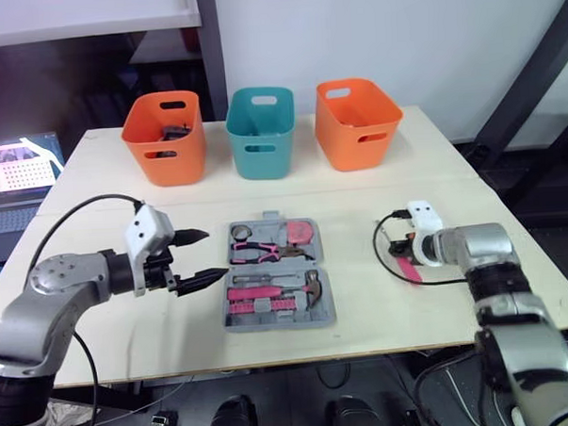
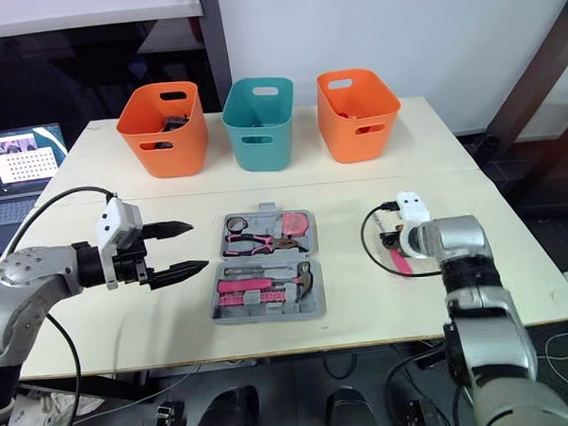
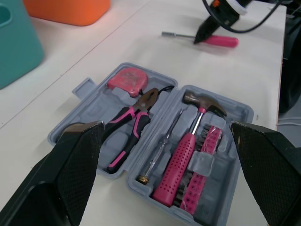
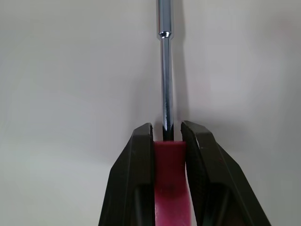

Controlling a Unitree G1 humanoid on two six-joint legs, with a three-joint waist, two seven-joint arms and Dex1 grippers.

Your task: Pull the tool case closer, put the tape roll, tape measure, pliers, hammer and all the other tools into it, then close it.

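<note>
A: Nearest, 6 o'clock on the pale wooden table (image 1: 405, 170): the open grey plastic tool case (image 1: 270, 321). What's seated?
B: The pink-handled hammer (image 3: 188, 141), pink-gripped pliers (image 3: 131, 127) and pink round tape measure (image 3: 128, 79) are nested in moulded slots. The lid is not yet shut.
A: Left gripper?
B: The left gripper (image 1: 217, 253) is held at the case's 9 o'clock, near but not touching. Its fingers are spread wide and nothing is held.
A: Right?
B: The right gripper (image 4: 167, 128) is clamped on the pink-handled chrome-shaft screwdriver (image 4: 165, 80), which appears to lie on the table at the case's 3 o'clock, well apart.
A: Risk?
B: The handle is pinched at its shaft end only, so the tool could be swung or slipped when lifted. If set askew, it would sit proud of its slot and closing would be blocked. The unheld case could be shoved by a knock on the rim.
A: Far?
B: An orange plastic bin (image 1: 164, 138) at 11 o'clock, a teal plastic bin (image 1: 260, 134) at 12, a second orange bin (image 1: 357, 125) at 1. They are judged out of the path.
</note>
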